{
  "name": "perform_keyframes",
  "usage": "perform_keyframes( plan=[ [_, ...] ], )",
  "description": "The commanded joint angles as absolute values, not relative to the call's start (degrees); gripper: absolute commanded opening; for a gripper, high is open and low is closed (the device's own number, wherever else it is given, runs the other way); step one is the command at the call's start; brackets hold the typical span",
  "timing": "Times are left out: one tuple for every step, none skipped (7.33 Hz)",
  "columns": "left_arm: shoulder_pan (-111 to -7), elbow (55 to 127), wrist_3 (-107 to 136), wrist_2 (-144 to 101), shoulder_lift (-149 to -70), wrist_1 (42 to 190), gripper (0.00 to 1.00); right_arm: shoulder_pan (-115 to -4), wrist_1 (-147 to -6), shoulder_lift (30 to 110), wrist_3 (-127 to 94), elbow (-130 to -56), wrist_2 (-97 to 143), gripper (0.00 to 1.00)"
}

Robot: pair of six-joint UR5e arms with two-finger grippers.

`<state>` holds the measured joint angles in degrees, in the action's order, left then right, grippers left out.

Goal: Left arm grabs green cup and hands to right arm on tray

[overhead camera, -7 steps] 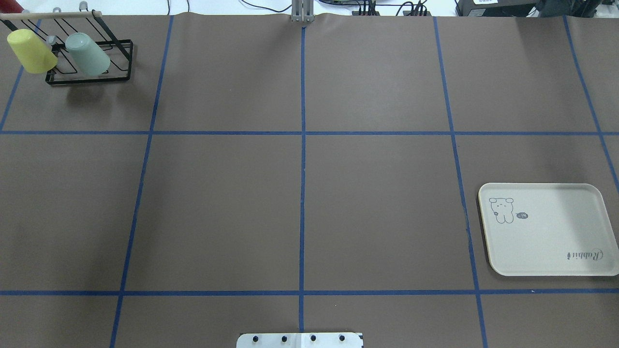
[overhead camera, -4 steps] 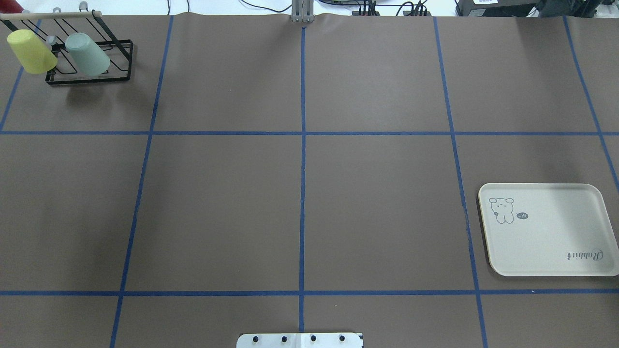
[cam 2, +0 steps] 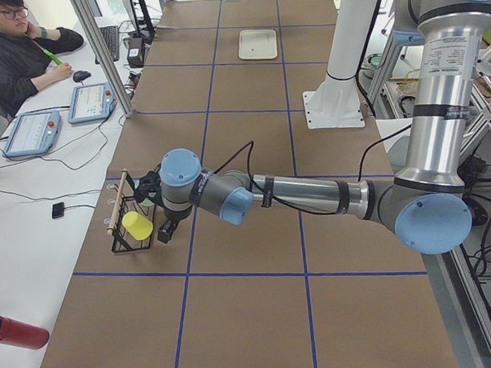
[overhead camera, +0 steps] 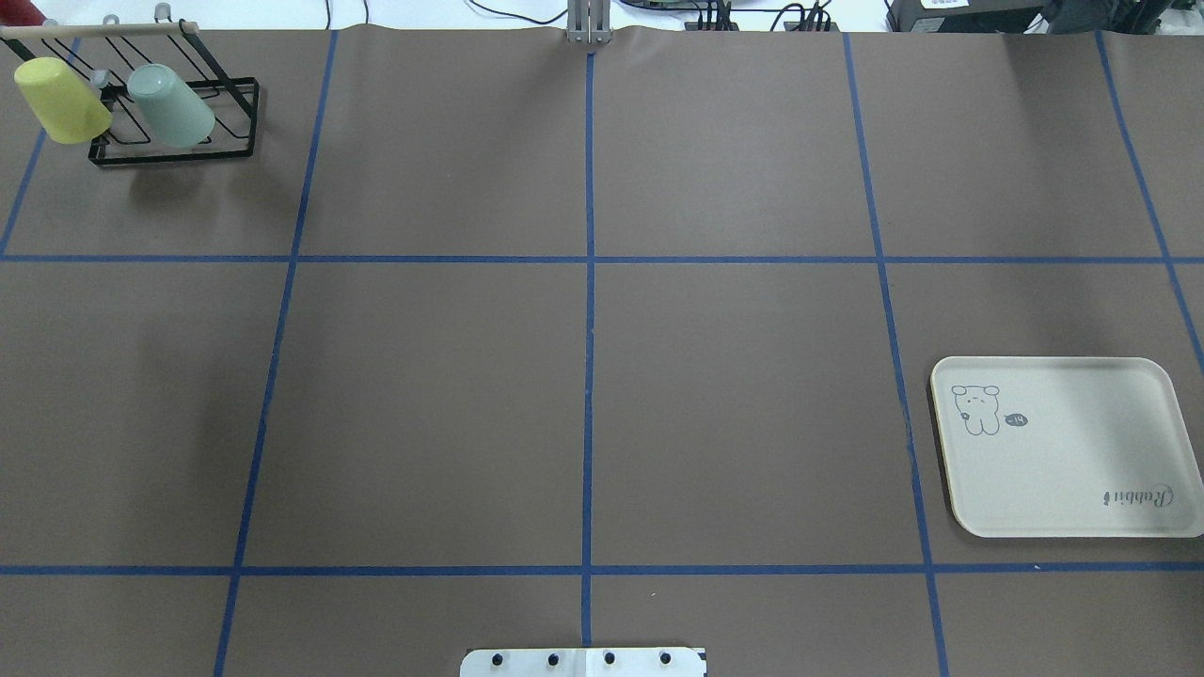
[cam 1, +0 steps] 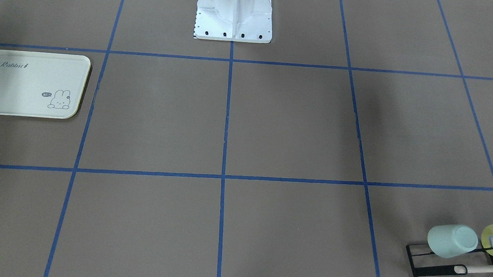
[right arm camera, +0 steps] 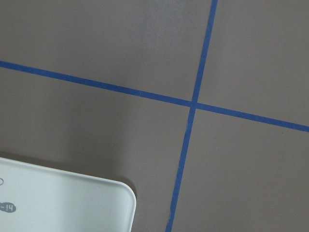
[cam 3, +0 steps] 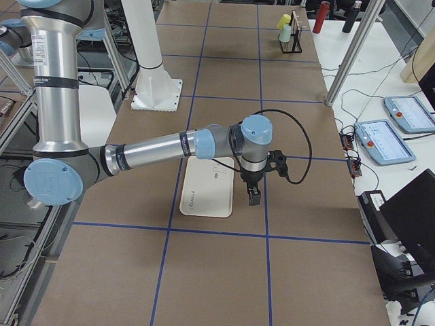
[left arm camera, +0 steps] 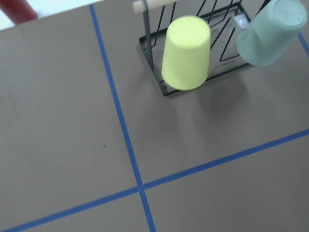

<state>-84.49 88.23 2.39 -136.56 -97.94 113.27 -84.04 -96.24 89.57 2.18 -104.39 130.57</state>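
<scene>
The pale mint-green cup (overhead camera: 171,105) hangs mouth-down and tilted on a black wire rack (overhead camera: 174,150) at the table's far left corner. It also shows in the front view (cam 1: 452,241) and the left wrist view (left arm camera: 270,32). The cream tray (overhead camera: 1063,470) with the bunny drawing lies flat at the right, nothing on it; it also shows in the front view (cam 1: 12,89). My left gripper (cam 2: 168,230) hovers just beside the rack, seen only in the left side view; it is open. My right gripper (cam 3: 253,197) hovers by the tray's edge, likewise open.
A yellow-green cup (overhead camera: 61,99) hangs on the same rack, to the left of the green one. A wooden bar (overhead camera: 94,30) tops the rack. The robot's white base (cam 1: 234,10) stands at the near middle edge. Blue tape lines grid the brown table.
The cups, rack and tray have not moved. A faint shadow on the left half of the table has shifted slightly.
</scene>
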Motion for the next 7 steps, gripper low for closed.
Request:
perform_keyframes(
  plan=[
    [-80.2, 82.1, 12.2, -136.2, -106.6, 112.3, 1.00, -82.8, -96.2, 87.1, 1.9, -102.0, 130.6, 1.00],
    [-78.9, 77.6, 15.7, -136.4, -111.0, 112.2, 1.00, -82.6, -96.2, 86.8, 1.9, -101.8, 130.5, 1.00],
    [-78.4, 72.8, 20.5, -136.4, -116.4, 112.2, 1.00, -82.5, -96.2, 86.8, 1.9, -101.8, 130.6, 1.00],
    [-77.5, 70.5, 25.0, -136.3, -119.2, 112.1, 1.00, -82.5, -96.2, 86.8, 1.9, -101.8, 130.6, 1.00],
    [-75.8, 69.6, 29.5, -135.1, -121.4, 112.1, 1.00, -82.5, -96.2, 86.8, 1.9, -101.7, 130.6, 1.00],
    [-74.0, 69.3, 29.8, -131.2, -122.9, 110.1, 1.00, -82.5, -96.2, 86.8, 1.9, -101.7, 130.5, 1.00],
    [-71.8, 68.1, 29.9, -128.0, -125.8, 107.0, 1.00, -82.5, -96.2, 86.8, 1.9, -101.7, 130.6, 1.00]
  ],
)
